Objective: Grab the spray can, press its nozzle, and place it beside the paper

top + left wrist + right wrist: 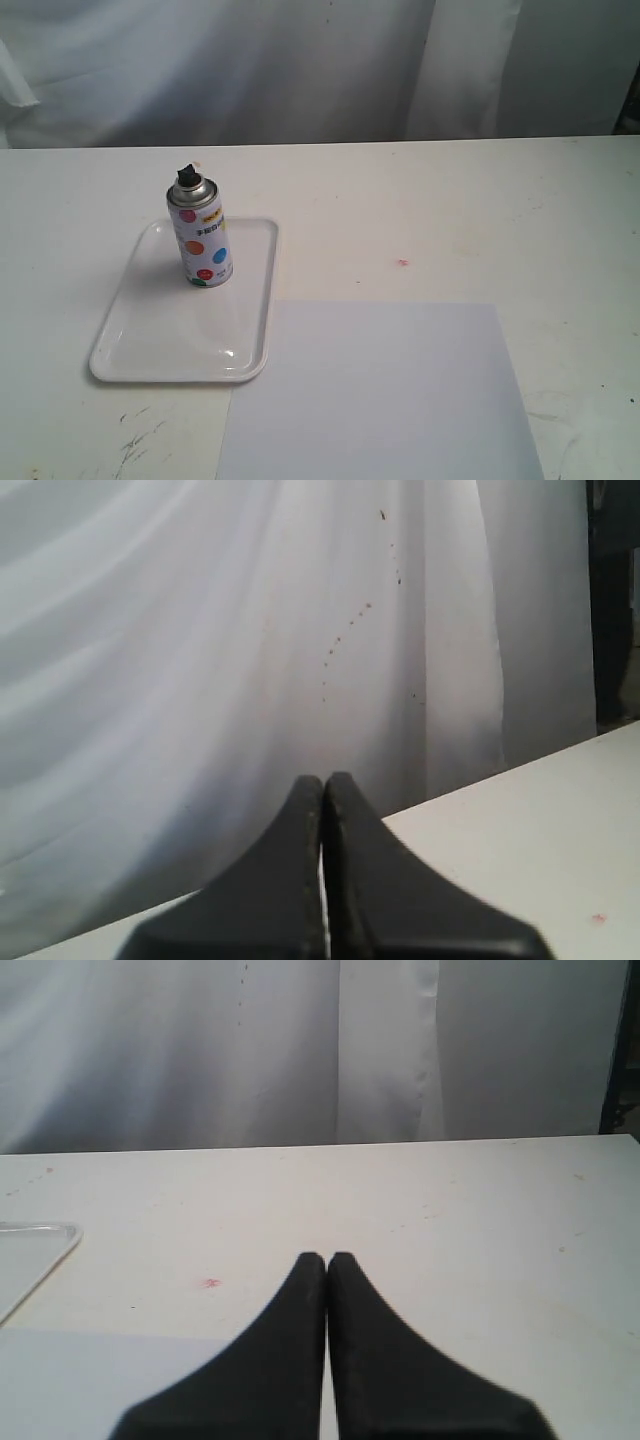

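Note:
The spray can (201, 240), white with coloured dots and a silver shoulder, stands upright on the far part of a white tray (150, 345). Its small black nozzle (186, 176) tops it. The paper (385, 395), a large plain white sheet, lies flat to the right of the tray at the table's near edge; a corner of the paper (90, 1380) shows in the right wrist view. Neither arm appears in the exterior view. My left gripper (323, 780) is shut and empty, facing the curtain. My right gripper (327, 1258) is shut and empty above the table.
A white curtain (300, 60) hangs behind the table's far edge. A small red mark (403, 263) lies on the tabletop beyond the paper. Dark scuffs (135, 440) mark the table in front of the tray. The tray's corner (40, 1250) shows in the right wrist view.

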Action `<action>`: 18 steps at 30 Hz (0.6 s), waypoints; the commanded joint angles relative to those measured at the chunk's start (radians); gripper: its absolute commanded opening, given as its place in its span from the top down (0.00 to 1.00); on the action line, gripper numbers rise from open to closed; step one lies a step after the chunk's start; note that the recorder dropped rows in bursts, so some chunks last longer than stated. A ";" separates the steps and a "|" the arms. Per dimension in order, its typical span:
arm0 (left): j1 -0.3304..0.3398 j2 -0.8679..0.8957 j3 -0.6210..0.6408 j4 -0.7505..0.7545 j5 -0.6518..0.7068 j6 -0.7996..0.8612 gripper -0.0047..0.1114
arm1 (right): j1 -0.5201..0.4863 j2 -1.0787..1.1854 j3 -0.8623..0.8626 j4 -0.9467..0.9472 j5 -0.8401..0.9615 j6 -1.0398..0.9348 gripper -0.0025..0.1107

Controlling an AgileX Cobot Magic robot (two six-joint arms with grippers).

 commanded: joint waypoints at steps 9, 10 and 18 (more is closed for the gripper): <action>0.002 -0.117 0.102 -1.282 0.482 1.111 0.96 | -0.005 -0.002 0.001 -0.005 0.004 0.002 0.98; 0.002 -0.149 0.113 -1.352 0.529 1.209 0.96 | -0.005 -0.002 0.001 -0.005 0.002 0.002 0.98; 0.002 -0.390 0.230 -1.519 0.647 1.401 0.96 | -0.005 -0.002 0.001 -0.003 0.002 0.002 0.98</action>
